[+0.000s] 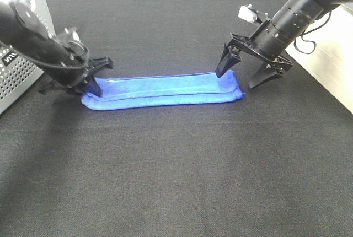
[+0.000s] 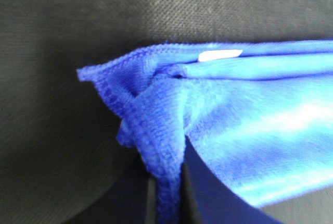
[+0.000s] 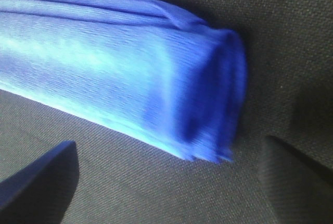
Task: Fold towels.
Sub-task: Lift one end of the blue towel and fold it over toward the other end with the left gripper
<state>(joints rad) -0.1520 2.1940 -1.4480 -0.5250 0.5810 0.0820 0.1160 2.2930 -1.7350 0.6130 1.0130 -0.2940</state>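
A table covered in black woven fabric (image 1: pixel 176 182) fills the view. A bright royal-blue microfibre towel (image 1: pixel 165 91), folded into a long, narrow, layered band, lies flat across its middle from left to right, with a small white tag (image 2: pixel 219 54) near its left end. A perforated light-grey plastic basket (image 1: pixel 16 82) stands at the table's left edge, near the towel but apart from it.

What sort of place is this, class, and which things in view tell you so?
Probably a robotics lab bench, not a home: a robot's left arm and right arm reach over a black-clothed table, with one blue towel laid out and a perforated grey basket at its edge.
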